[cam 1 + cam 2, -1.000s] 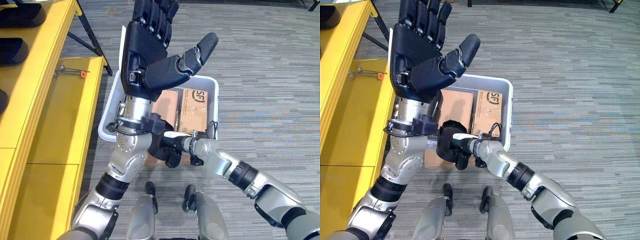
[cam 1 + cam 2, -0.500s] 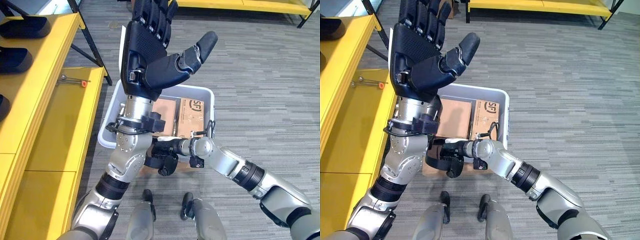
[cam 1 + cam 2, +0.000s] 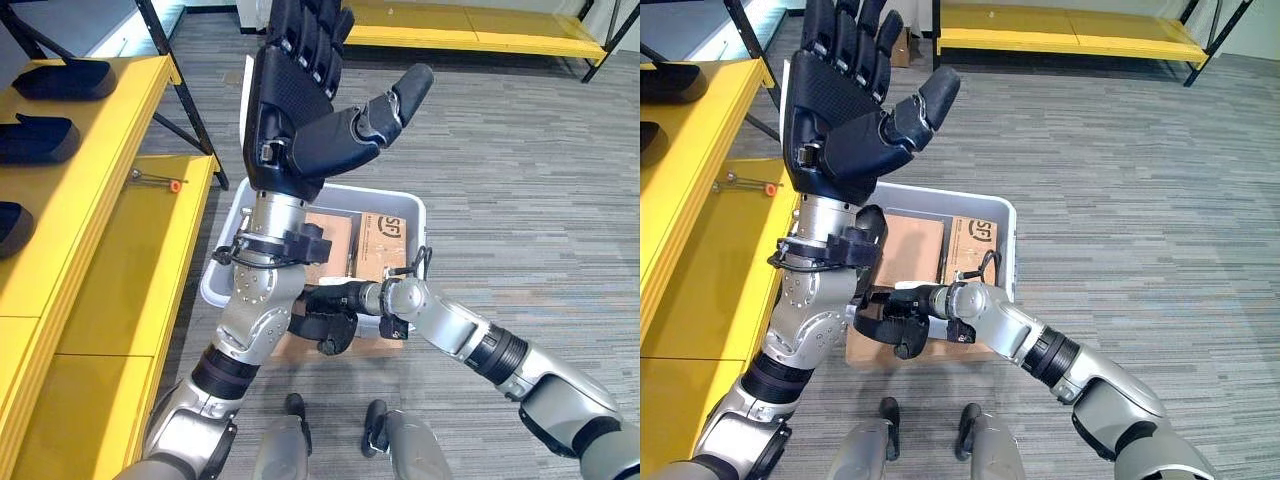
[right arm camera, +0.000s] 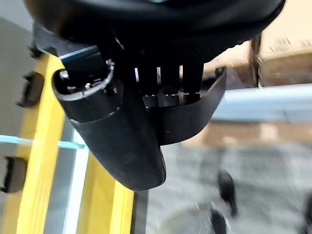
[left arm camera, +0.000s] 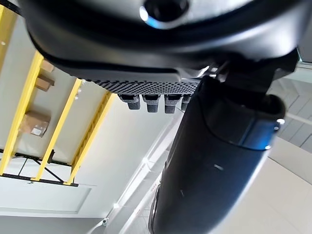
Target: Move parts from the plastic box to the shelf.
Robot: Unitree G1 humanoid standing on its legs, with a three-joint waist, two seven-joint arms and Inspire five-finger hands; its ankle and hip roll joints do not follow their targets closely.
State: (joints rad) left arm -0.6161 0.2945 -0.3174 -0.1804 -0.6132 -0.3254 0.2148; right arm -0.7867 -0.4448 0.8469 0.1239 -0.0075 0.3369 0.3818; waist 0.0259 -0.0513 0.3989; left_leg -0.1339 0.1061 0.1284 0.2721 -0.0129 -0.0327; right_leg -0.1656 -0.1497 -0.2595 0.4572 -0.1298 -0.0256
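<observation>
black printed logo on a cardboard box [image 3: 385, 232], reads "SF"

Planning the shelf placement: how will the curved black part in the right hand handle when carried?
The curved black part looks like a stiff moulded shell, holding its shape in the right hand. Probably light. Its smooth curve might let it rock once set down.

Workshop or storeroom: yellow shelf [image 3: 70, 210] units, grey carpet floor [image 3: 530, 180], plastic box [image 3: 415, 215] of cartons.
</observation>
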